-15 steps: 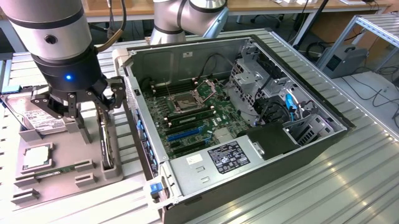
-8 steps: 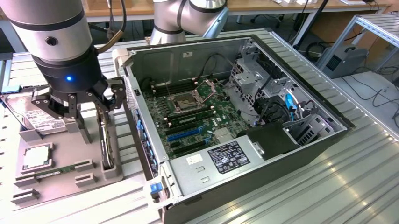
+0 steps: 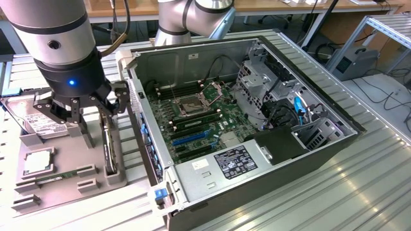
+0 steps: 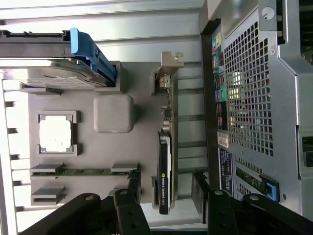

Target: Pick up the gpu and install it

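1. Near edge. I see the ribbed metal table (image 3: 359,192) carrying two items. A grey fixture tray (image 3: 61,195) lies on the exterior view's left and an open computer case (image 3: 289,168) on the exterior view's right, just beside each other.

2. Tray, near part. A slim green memory stick (image 4: 83,172) lies in its holders. Just beyond it, a processor (image 4: 56,134) sits in a square frame.

3. Tray, right edge. The gpu (image 4: 165,164) stands on its long edge in a slotted holder. It runs along the tray side closest to the case, just beside the case's perforated rear panel (image 4: 249,88). Its black shroud is toward the near end and its silvery bracket (image 4: 171,63) is at the far end. It rests on the tray, outside the case.

4. Jaws. I read the jaws as wide apart. The arm (image 3: 61,53) hangs them over the tray. The fingertips (image 4: 133,191) stand one on each side of the gpu's near end, with a gap on both sides. Nothing is held.

5. Tray, far part. A hard drive (image 3: 40,126) with a white label and a blue rail (image 4: 90,49) rests at the far left corner.

6. Case. The power supply (image 3: 234,162) sits at the near end. Beyond it is the motherboard (image 3: 205,127) with blue expansion slots (image 3: 189,139) and the processor socket (image 3: 191,102). The drive cage (image 3: 257,84) stands on the right.
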Controlling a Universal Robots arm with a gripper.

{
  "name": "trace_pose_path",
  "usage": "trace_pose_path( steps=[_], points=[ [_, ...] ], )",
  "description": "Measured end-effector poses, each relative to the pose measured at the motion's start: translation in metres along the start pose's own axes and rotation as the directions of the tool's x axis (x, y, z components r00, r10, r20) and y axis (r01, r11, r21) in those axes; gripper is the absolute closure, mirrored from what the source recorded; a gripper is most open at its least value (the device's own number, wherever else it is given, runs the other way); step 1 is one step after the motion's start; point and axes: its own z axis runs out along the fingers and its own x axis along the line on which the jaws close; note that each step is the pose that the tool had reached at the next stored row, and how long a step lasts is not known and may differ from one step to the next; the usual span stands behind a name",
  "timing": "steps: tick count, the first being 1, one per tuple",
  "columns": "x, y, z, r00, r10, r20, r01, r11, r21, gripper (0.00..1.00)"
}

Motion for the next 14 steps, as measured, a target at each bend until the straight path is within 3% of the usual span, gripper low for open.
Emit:
trace_pose_path(
  steps=[14],
  points=[
    [0.0001, -0.0001, 0.0045, 1.0, 0.0, 0.0, 0.0, 1.0, 0.0, 0.46]
  ],
)
